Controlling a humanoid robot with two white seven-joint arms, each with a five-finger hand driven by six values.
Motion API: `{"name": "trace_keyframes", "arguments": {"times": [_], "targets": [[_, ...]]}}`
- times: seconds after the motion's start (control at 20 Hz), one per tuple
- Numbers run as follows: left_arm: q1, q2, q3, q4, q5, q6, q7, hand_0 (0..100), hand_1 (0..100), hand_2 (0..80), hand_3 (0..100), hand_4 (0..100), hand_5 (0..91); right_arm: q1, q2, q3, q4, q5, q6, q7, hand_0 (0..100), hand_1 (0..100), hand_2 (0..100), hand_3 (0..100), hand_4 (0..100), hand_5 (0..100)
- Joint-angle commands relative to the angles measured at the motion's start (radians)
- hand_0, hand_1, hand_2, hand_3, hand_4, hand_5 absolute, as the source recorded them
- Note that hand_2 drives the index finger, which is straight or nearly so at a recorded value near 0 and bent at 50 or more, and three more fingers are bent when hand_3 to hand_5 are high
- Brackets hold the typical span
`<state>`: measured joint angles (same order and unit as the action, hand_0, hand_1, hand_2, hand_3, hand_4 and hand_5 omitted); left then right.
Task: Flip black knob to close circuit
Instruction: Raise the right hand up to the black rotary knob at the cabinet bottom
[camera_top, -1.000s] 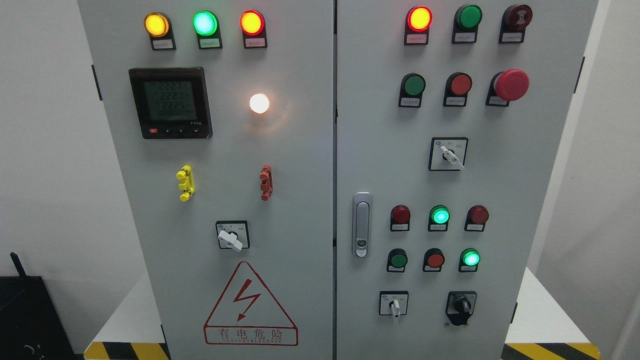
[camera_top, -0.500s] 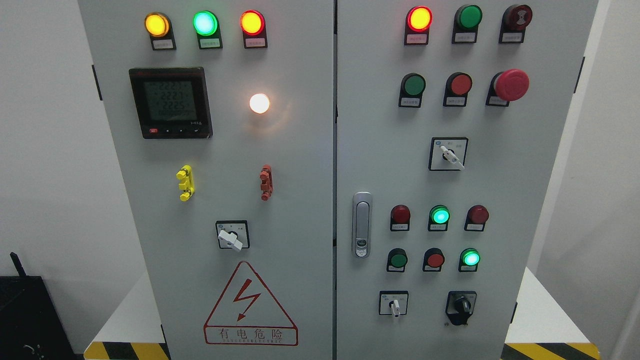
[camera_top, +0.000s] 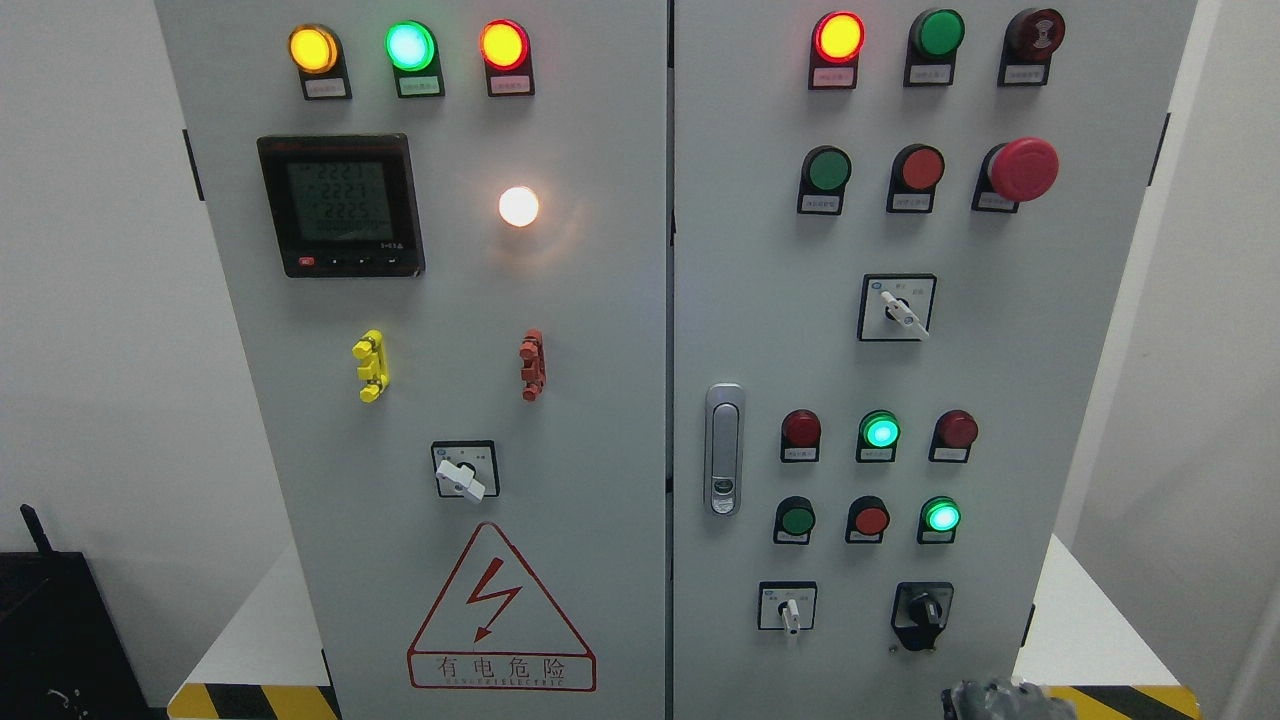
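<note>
The black knob (camera_top: 922, 610) sits on a black plate at the lower right of the grey cabinet's right door (camera_top: 760, 300), its handle standing roughly upright. A grey, blurred tip of my right hand (camera_top: 1000, 700) shows at the bottom edge, below and slightly right of the knob and apart from it. My left hand is out of view.
A white selector switch (camera_top: 790, 610) sits left of the black knob, with a lit green lamp (camera_top: 940, 517) above. Higher up stand another white selector (camera_top: 900, 312) and a red mushroom button (camera_top: 1022, 168). The door latch (camera_top: 723, 450) is near the centre seam.
The tip of my right hand has come into view at the bottom edge right of the middle. The panel, its lamps and the black knob are unchanged.
</note>
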<state>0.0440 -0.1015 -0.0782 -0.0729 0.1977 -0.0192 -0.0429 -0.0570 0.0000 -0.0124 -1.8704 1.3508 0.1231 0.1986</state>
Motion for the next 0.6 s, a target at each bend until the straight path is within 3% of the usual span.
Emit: {"name": "trace_keyframes", "arguments": {"times": [0.0,0.15,0.4,0.55], "targets": [[0.0,0.0,0.0,0.001,0.0,0.001,0.0,12,56,0.0,0,0,0.0,-0.073,-0.026,-0.009,0.114,0.004,0.009,-0.01,0,0,93,100,89,82],[0.0,0.0,0.0,-0.001,0.0,0.001,0.0,12,56,0.0,0,0,0.0,-0.086,-0.034,-0.015,0.132,-0.001,0.009,-0.011,0,0,93,100,89,82],[0.0,0.0,0.0,-0.001,0.0,0.001,0.0,12,56,0.0,0,0,0.0,-0.086,-0.097,-0.027,0.14,-0.016,0.013,-0.015,0,0,93,100,89,82],[-0.001,0.0,0.0,-0.001,0.0,0.001,0.0,12,56,0.0,0,0,0.0,-0.081,-0.103,-0.049,0.142,-0.016,0.012,-0.015,0,0,93,100,89,82]]}}
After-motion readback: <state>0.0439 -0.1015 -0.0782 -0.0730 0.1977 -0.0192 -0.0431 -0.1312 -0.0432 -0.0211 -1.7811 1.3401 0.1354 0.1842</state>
